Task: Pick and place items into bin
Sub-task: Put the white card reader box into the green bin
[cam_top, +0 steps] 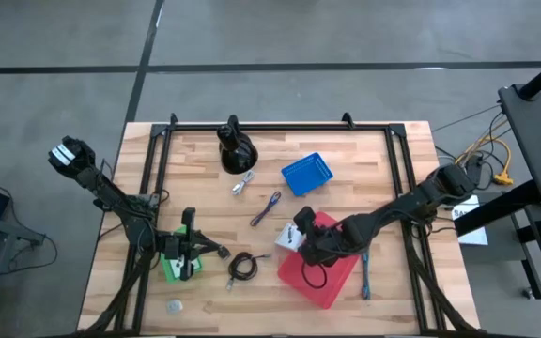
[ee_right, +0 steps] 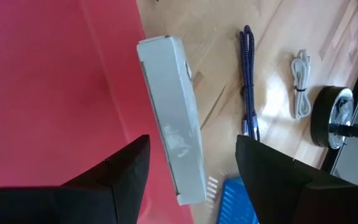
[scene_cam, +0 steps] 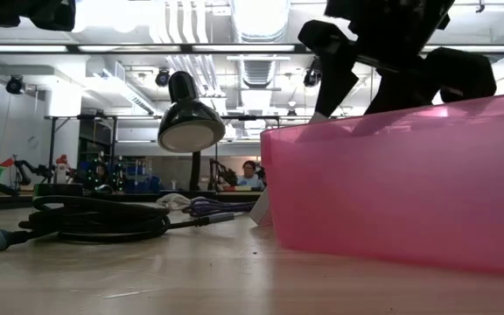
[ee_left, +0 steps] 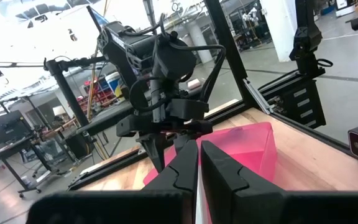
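- High view: our right gripper (cam_top: 304, 237) hovers over the far-left edge of the red bin (cam_top: 322, 272), with the white packet (cam_top: 286, 239) just beside that rim.
- Right wrist view: the jaws are spread wide and empty, straddling the white packet (ee_right: 169, 115), which leans against the bin wall (ee_right: 55, 87) on the table side.
- Risk: if we close as-is, one finger could land inside the bin and catch the rim, shoving the bin rather than the packet.
- Risk: the packet is tilted on the wall, so we judge it may slip flat or skid away when touched.
- Left gripper (cam_top: 188, 246) sits closed and empty near the green bin (cam_top: 178, 268), well apart and idle.
- Still on the table: purple cable (cam_top: 266, 207), black coiled cable (cam_top: 242, 266), blue cable (cam_top: 365, 276), silver connector (cam_top: 243, 182), grey disc (cam_top: 175, 305).
- Right arm reaches in low from the right edge, wrist pitched down over the rim.
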Robot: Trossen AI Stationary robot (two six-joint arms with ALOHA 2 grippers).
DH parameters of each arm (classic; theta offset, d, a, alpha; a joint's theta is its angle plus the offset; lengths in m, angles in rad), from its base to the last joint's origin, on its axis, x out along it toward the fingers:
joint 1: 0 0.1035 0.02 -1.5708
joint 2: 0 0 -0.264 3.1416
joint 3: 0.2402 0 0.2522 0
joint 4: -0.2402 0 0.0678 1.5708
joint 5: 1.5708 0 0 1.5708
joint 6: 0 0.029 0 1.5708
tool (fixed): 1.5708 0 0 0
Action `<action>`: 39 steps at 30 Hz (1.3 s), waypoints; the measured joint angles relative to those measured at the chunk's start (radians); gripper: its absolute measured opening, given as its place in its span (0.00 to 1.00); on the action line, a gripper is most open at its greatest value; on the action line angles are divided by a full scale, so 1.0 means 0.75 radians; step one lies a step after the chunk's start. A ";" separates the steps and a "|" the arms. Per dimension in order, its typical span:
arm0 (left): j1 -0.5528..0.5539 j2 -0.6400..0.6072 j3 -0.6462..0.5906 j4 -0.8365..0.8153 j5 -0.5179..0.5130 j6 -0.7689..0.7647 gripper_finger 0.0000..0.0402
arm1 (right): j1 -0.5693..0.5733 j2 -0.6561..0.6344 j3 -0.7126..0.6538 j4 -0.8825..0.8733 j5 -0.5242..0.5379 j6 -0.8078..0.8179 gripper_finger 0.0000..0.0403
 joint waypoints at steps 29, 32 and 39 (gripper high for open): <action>0.000 0.001 -0.001 -0.001 -0.005 0.002 0.01 | -0.074 0.000 -0.004 0.034 -0.181 0.038 0.56; 0.000 0.001 -0.001 -0.001 -0.005 0.002 0.01 | -0.073 0.000 -0.007 0.031 -0.191 0.045 0.55; 0.000 0.001 -0.001 -0.002 -0.005 0.002 0.01 | -0.073 0.000 -0.010 0.033 -0.190 0.049 0.45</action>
